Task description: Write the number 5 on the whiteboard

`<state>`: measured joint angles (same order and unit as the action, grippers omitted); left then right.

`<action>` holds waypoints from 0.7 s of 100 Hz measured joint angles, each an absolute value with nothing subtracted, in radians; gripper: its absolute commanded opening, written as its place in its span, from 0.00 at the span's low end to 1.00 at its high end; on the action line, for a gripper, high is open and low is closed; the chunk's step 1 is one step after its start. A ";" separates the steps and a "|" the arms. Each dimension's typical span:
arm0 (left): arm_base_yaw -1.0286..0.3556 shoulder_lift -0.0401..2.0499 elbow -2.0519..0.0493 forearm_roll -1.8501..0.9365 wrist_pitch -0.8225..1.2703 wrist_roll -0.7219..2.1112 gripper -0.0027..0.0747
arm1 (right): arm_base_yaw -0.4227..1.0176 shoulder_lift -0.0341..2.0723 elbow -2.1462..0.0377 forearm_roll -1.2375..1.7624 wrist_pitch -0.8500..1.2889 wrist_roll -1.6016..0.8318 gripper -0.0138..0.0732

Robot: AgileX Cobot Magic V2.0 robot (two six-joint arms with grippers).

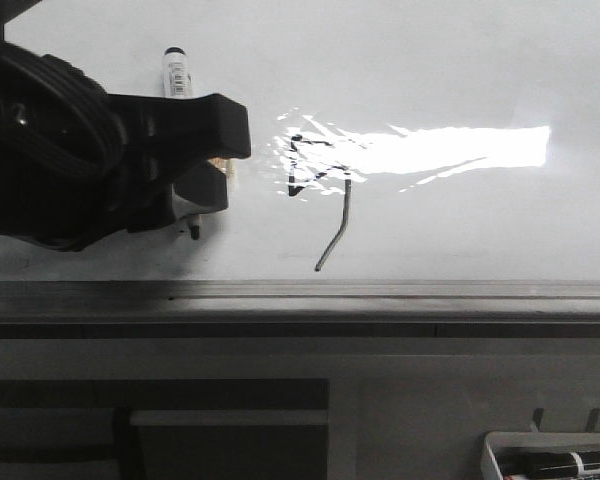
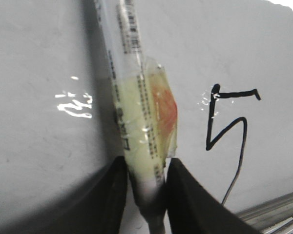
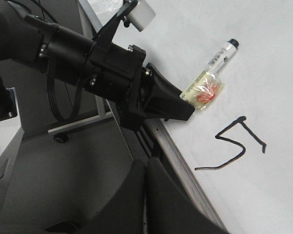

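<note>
The whiteboard (image 1: 430, 70) fills the upper front view; its grey rail (image 1: 380, 292) runs below. A black hand-drawn number 5 (image 1: 315, 170) with a long tail sits partly in a bright glare; it also shows in the left wrist view (image 2: 229, 126) and the right wrist view (image 3: 234, 146). My left gripper (image 1: 205, 190) is shut on a white marker (image 1: 177, 70) wrapped in yellowish tape (image 2: 146, 126), held to the left of the 5. Its tip (image 1: 194, 232) points down at the board. My right gripper (image 3: 145, 168) is shut and empty, off the board beside the rail.
A white tray (image 1: 500, 450) with markers hangs at the lower right below the rail. A dark grey cabinet front (image 1: 230, 420) lies under the board. The left arm (image 3: 63, 44) reaches across near the rail (image 3: 185, 161).
</note>
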<state>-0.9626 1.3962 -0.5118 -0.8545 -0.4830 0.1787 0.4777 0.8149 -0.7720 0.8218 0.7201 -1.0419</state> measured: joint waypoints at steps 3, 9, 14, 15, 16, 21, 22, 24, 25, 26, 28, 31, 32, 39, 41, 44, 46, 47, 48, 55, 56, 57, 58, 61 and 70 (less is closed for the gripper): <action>-0.963 1.394 -0.514 -0.854 -0.481 0.179 0.51 | 0.478 0.815 -0.772 0.822 0.720 -1.042 0.09; -0.963 1.392 -0.514 -0.851 -0.473 0.180 0.62 | 0.478 0.815 -0.772 0.822 0.720 -1.042 0.09; -0.966 1.388 -0.514 -0.848 -0.470 0.181 0.67 | 0.478 0.815 -0.772 0.822 0.720 -1.042 0.09; -0.965 1.389 -0.516 -0.848 -0.470 0.181 0.67 | 0.478 0.815 -0.772 0.822 0.720 -1.042 0.09; -0.967 1.389 -0.516 -0.848 -0.470 0.181 0.68 | 0.478 0.815 -0.772 0.822 0.720 -1.042 0.09; -0.967 1.388 -0.518 -0.847 -0.470 0.182 0.70 | 0.478 0.815 -0.772 0.822 0.720 -1.042 0.09; -0.967 1.388 -0.518 -0.847 -0.470 0.182 0.71 | 0.478 0.815 -0.772 0.822 0.720 -1.042 0.09; -0.967 1.388 -0.518 -0.847 -0.470 0.184 0.71 | 0.478 0.815 -0.772 0.822 0.720 -1.042 0.09; -0.967 1.388 -0.518 -0.846 -0.470 0.184 0.71 | 0.478 0.815 -0.772 0.822 0.720 -1.042 0.09; -0.967 1.388 -0.518 -0.846 -0.470 0.184 0.71 | 0.478 0.815 -0.772 0.822 0.720 -1.042 0.09; -0.969 1.388 -0.518 -0.844 -0.470 0.184 0.71 | 0.478 0.815 -0.772 0.822 0.720 -1.042 0.09; -0.969 1.388 -0.518 -0.844 -0.470 0.186 0.71 | 0.478 0.815 -0.772 0.822 0.720 -1.042 0.09; -0.969 1.386 -0.518 -0.844 -0.470 0.186 0.71 | 0.478 0.815 -0.772 0.822 0.720 -1.042 0.09; -0.969 1.377 -0.518 -0.844 -0.470 0.188 0.71 | 0.478 0.815 -0.772 0.822 0.720 -1.042 0.09; -0.969 1.375 -0.518 -0.844 -0.470 0.188 0.71 | 0.478 0.815 -0.772 0.822 0.720 -1.042 0.09; -0.969 1.365 -0.518 -0.852 -0.473 0.188 0.71 | 0.478 0.815 -0.772 0.822 0.720 -1.042 0.09; -0.969 1.358 -0.518 -0.855 -0.473 0.188 0.71 | 0.478 0.815 -0.772 0.822 0.720 -1.042 0.09; -0.969 1.355 -0.518 -0.859 -0.473 0.188 0.71 | 0.478 0.815 -0.772 0.822 0.720 -1.042 0.09; -0.969 1.352 -0.518 -0.861 -0.473 0.188 0.71 | 0.478 0.815 -0.772 0.822 0.720 -1.042 0.09; -0.972 1.316 -0.513 -0.890 -0.463 0.188 0.71 | 0.478 0.810 -0.772 0.822 0.720 -1.042 0.09; -0.974 1.308 -0.512 -0.897 -0.463 0.188 0.71 | 0.478 0.807 -0.772 0.822 0.720 -1.042 0.09; -0.974 1.303 -0.509 -0.900 -0.460 0.188 0.71 | 0.478 0.805 -0.772 0.822 0.720 -1.042 0.09; -0.976 1.294 -0.509 -0.909 -0.456 0.188 0.71 | 0.478 0.803 -0.772 0.822 0.720 -1.042 0.09; -0.980 1.273 -0.502 -0.925 -0.447 0.191 0.71 | 0.478 0.796 -0.772 0.822 0.721 -1.042 0.09; -1.001 1.186 -0.495 -0.949 -0.407 0.212 0.71 | 0.478 0.762 -0.772 0.822 0.721 -1.042 0.09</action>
<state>-1.0010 1.1857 -0.4945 -0.9494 -0.4067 0.2119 0.4777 0.7620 -0.7720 0.8225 0.7206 -1.0419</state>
